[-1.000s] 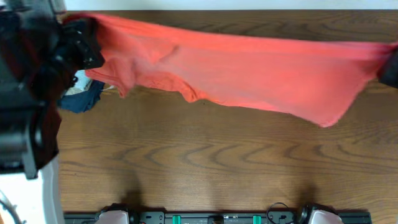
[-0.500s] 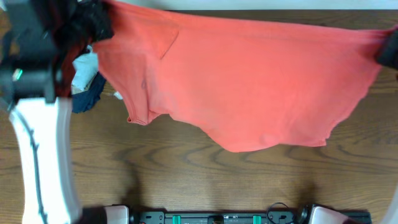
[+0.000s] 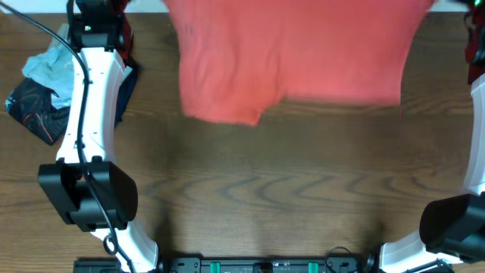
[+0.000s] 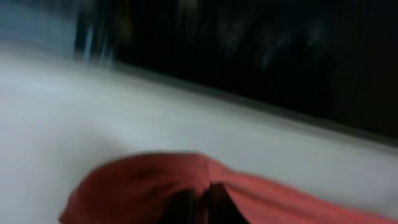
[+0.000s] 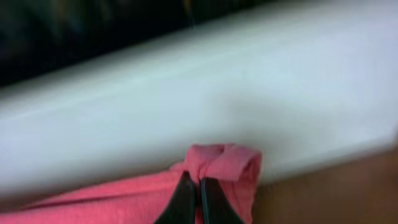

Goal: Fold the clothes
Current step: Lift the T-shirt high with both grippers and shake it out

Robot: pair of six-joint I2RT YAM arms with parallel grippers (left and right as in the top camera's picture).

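The clothes are one coral-red T-shirt point(image 3: 295, 53), held up wide in the air above the far edge of the table and running off the top of the overhead view; its lower hem hangs over the wood. In the left wrist view my left gripper point(image 4: 200, 200) is shut on a bunched fold of the shirt point(image 4: 124, 186). In the right wrist view my right gripper point(image 5: 196, 182) is shut on a rolled corner of the shirt point(image 5: 230, 163). Both wrist views are blurred. No lettering or tag shows. Neither pair of fingertips shows from overhead.
A heap of light-blue, navy and black patterned garments point(image 3: 42, 87) lies at the far left beside my left arm point(image 3: 91, 129). My right arm point(image 3: 474, 152) runs along the right edge. Bare wooden table point(image 3: 265, 197) lies in front of the shirt.
Both arms have stretched towards the far edge and carried the shirt away from the camera. The shirt, earlier a long band above the table, now shows as a narrower sheet at the top.
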